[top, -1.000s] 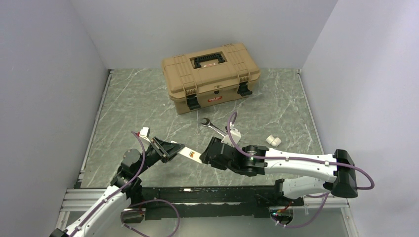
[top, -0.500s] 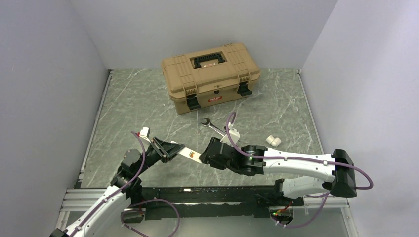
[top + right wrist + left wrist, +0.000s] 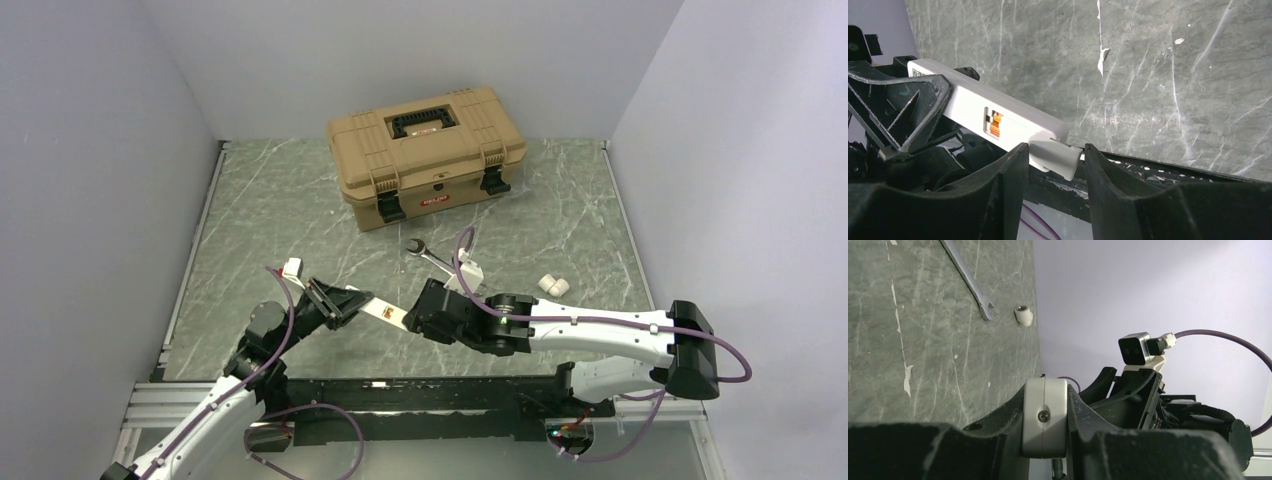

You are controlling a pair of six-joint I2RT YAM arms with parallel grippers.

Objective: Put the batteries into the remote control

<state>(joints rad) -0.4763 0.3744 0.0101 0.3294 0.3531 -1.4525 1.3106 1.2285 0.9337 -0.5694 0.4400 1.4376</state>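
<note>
Remote control (image 3: 385,313) is hanging above the worktop (image 3: 280,220) in the lower centre of the overhead view, bridging the two hands. The left hand (image 3: 345,300) is clamping its left end firmly. The right hand (image 3: 1054,150) is bracketing the other end, where a small white end cover (image 3: 1053,156) is jutting out past the body, just beyond the orange-brown recess (image 3: 993,122). Its fingers (image 3: 1008,185) are standing apart on either side of that cover. Whether they are already pinching it I cannot tell (a sliver of gap seems to be showing on one side).

The likeliest trouble, in my judgement, is a poor bite on so small a cover. The pads could slide off it, or a stiff cover could drag the whole bar through the left hand's clamp and twist it askew. A cover popping free suddenly could drop toward the near edge of the worktop, which is lying just below both hands in the overhead frame, with the metal rail beyond.

Room is looking better toward the upper left, where bare worktop is stretching away. Above the right hand the steel wrench (image 3: 428,255) is lying close. A small white pipe elbow is sitting to its right, and the tan toolbox (image 3: 428,155) is sitting well back.
</note>
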